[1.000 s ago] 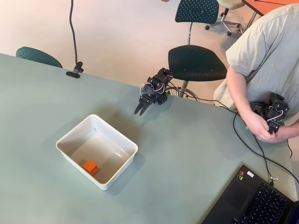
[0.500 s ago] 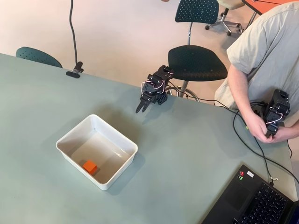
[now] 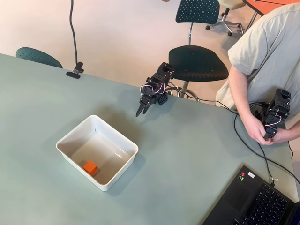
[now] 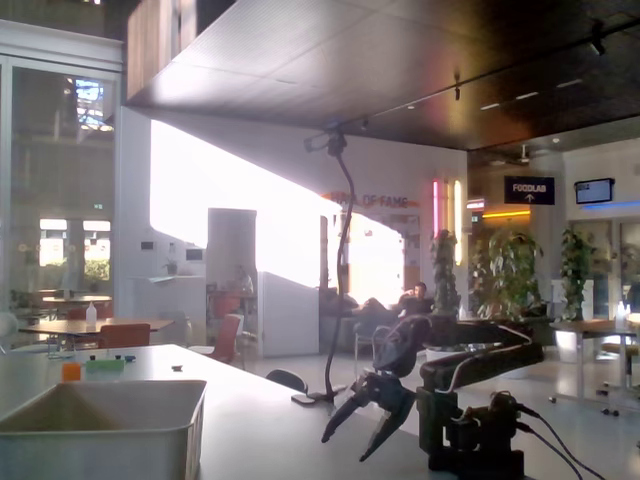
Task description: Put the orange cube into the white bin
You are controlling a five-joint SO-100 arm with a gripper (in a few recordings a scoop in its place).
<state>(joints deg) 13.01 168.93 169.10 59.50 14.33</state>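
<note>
My gripper [image 3: 140,111] hangs empty, jaws parted, well clear of the white bin [image 3: 123,143] holding the orange cube [image 3: 90,167], so a careless swing could only nudge that bin.

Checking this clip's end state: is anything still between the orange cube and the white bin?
Nothing visible. The orange cube already lies on the floor of the white bin, and the gripper hangs open above bare table, apart from the bin.

In the fixed view, a dark hanging sign [image 4: 528,189] high at the right reads "FOODLAB" in white letters. On the far wall, orange lettering [image 4: 378,201] reads "OF FAME"; whatever comes before it is hidden behind the camera stand [image 4: 340,270]. Nothing else can be read.
</note>
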